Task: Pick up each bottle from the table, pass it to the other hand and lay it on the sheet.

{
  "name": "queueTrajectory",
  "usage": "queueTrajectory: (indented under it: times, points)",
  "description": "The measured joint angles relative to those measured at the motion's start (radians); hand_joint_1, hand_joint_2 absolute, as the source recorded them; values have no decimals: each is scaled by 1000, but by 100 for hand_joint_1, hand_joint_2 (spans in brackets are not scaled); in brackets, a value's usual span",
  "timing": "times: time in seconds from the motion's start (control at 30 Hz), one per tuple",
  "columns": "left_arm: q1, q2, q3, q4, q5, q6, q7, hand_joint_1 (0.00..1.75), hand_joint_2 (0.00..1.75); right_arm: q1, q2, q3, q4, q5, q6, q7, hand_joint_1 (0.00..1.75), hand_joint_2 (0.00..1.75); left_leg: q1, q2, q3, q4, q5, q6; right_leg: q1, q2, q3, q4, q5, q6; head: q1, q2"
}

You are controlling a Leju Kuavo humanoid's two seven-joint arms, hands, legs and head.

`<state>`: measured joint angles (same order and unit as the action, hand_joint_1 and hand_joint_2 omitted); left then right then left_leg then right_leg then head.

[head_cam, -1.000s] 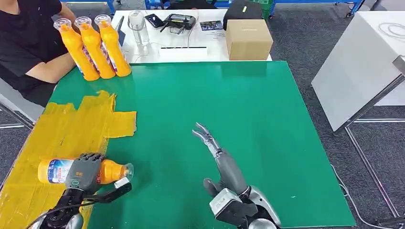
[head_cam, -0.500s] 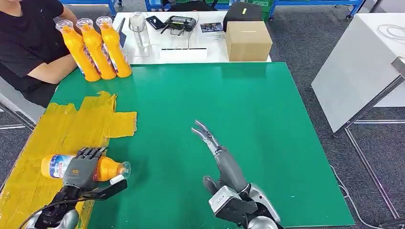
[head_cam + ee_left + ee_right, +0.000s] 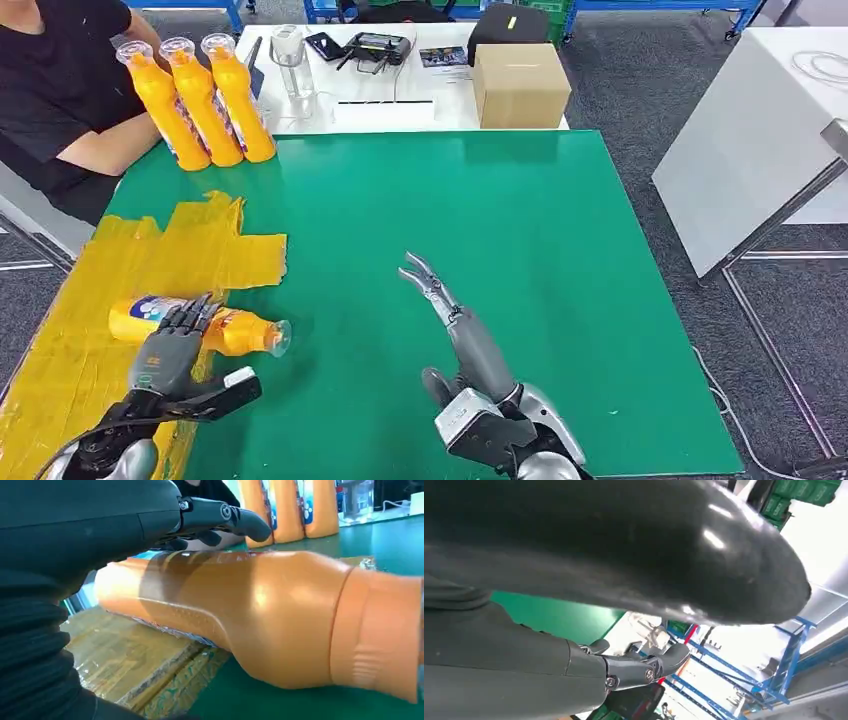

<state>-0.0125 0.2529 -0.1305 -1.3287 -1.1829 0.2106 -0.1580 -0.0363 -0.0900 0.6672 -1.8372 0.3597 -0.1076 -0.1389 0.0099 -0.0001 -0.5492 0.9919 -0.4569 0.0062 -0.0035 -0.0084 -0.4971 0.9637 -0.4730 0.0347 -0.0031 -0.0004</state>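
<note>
bottle: orange bottle [image 3: 215,327] lies on its side, near left, body on the yellow sheet [image 3: 150,262], clear cap end over the green table [image 3: 560,280]; cap points right
left hand: left hand [image 3: 165,352] just near of the bottle, fingers spread and extended, tips over the bottle's body; in left wrist view fingers [image 3: 235,520] arch above the bottle [image 3: 260,615] with a gap, not gripping it
right hand: right hand [image 3: 455,325] near centre over the green table, fingers straight and apart, holding nothing
other bottles: three orange bottles [image 3: 200,95] upright in a row, far left corner, touching each other
person: black-sleeved arm [image 3: 95,145] just left of the row
far table: cardboard box [image 3: 520,85] on a white table behind
</note>
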Motion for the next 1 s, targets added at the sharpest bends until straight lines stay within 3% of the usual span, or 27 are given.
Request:
queueTrajectory:
  times: [0.37, 0.5, 0.7, 0.9, 1.0]
  points:
    - [24, -7, 24, -46, 135, -6, -56, 0, 0, 9, 0, -5, 0, 7, -1, -6, 0, 0, 0, 1, 0, 0, 0, 0, 0, 0, -1, 0, 0, 0, 0, 0]
    - [66, -89, 101, -177, 512, -95, -179, 0, 0, 41, 0, -17, -1, 33, -18, -21, 0, 0, 0, 0, -2, 0, 0, 0, 0, 0, -2, 0, 0, 0, 0, 0]
    - [114, -177, 143, -360, 952, -321, -232, 0, 0, 96, 11, -42, -27, 93, -116, -105, 0, 0, -1, 1, -2, 0, -1, 0, -1, 0, -3, 0, 0, 0, 0, 0]
    - [194, -266, 121, -506, 1055, -361, -298, 0, 0, 145, 31, -58, -55, 113, -193, -161, 0, 0, -1, 1, -3, 0, -1, 0, -1, 1, -5, 0, 0, 0, 0, 0]
    - [240, -306, 84, -558, 1111, -365, -328, 0, 0, 178, 51, -76, -65, 126, -315, -244, 0, 0, 0, 1, -3, 0, -1, 0, -1, 0, -5, 0, 0, 0, -1, 0]
